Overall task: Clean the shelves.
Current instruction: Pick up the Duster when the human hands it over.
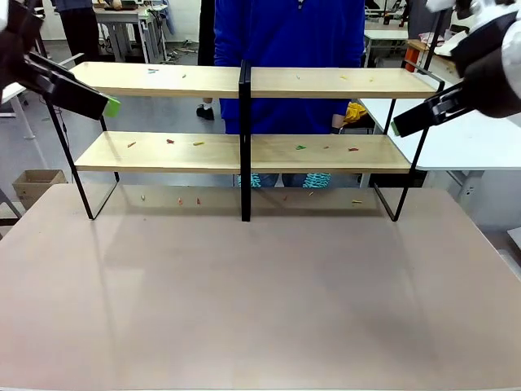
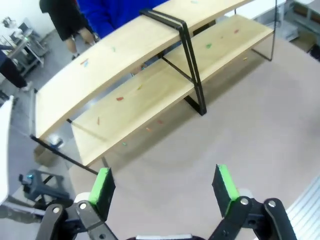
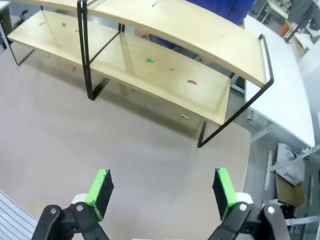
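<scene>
The shelves (image 1: 163, 80) span the far half of the table as two light-wood tiers in black rod frames, joined at a middle post. Small red, green and yellow scraps (image 1: 169, 142) lie on both boards and on the table under them. My left gripper (image 1: 110, 104) hangs high by the shelves' left end, apart from them. My right gripper (image 1: 396, 126) hangs by their right end. In the left wrist view the left gripper (image 2: 164, 186) is open and holds nothing, with the shelves (image 2: 135, 50) beyond. The right gripper (image 3: 161, 189) is open too, above bare table short of the shelves (image 3: 200, 35).
A person in blue (image 1: 289, 32) stands right behind the shelves. The brown table (image 1: 260, 285) is bare in front of them. A white worktable (image 1: 472, 138) stands at the right and a cardboard box (image 1: 32, 183) on the floor at the left.
</scene>
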### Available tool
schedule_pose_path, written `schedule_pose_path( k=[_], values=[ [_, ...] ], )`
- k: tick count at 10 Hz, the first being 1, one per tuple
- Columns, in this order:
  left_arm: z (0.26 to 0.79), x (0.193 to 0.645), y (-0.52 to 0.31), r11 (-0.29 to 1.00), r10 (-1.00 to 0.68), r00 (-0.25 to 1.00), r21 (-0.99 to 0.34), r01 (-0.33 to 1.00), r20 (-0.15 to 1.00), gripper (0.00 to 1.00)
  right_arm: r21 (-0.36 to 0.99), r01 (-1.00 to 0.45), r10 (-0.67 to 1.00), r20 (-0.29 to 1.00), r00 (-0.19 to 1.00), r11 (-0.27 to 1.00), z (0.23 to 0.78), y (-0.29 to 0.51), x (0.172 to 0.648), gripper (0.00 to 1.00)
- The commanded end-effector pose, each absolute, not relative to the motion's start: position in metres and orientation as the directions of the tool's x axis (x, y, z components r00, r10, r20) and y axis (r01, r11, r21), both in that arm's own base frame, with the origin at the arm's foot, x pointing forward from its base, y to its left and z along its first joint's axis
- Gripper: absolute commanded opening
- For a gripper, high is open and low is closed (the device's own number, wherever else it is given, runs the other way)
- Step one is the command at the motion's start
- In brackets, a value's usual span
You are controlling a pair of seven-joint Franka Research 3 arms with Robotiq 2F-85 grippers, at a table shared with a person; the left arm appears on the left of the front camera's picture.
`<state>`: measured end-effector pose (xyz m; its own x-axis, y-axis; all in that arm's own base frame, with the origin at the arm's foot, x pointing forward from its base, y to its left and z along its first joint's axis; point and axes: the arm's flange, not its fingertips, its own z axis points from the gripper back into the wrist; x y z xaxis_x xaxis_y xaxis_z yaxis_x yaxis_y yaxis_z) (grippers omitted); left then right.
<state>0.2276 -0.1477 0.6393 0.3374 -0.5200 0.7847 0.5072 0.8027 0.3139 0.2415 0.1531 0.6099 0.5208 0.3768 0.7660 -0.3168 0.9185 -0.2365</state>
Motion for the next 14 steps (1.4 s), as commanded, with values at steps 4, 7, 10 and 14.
schedule_pose_path(
  k=[4, 7, 10, 14],
  values=[
    [0.643, 0.234, -0.15, 0.835, -0.458, 0.501, 0.162, 0.527, 0.734, 1.0, -0.163, -0.175, 0.235, 0.782, 0.577, 0.971, 0.624, 0.157, 0.247, 1.0],
    [0.648, 0.229, -0.157, 0.899, -0.316, 0.611, 0.023, 0.437, 0.726, 1.0, -0.092, -0.075, 0.118, 0.731, 0.672, 0.993, 0.633, 0.163, 0.238, 1.0],
    [0.651, 0.234, -0.17, 0.948, -0.193, 0.635, -0.025, 0.318, 0.749, 1.0, -0.081, -0.099, 0.127, 0.732, 0.669, 0.992, 0.629, 0.17, 0.236, 1.0],
    [0.657, 0.229, -0.163, 0.942, -0.142, 0.459, -0.023, 0.334, 0.877, 1.0, -0.072, -0.099, 0.121, 0.727, 0.676, 0.992, 0.626, 0.17, 0.242, 1.0]
  ],
)
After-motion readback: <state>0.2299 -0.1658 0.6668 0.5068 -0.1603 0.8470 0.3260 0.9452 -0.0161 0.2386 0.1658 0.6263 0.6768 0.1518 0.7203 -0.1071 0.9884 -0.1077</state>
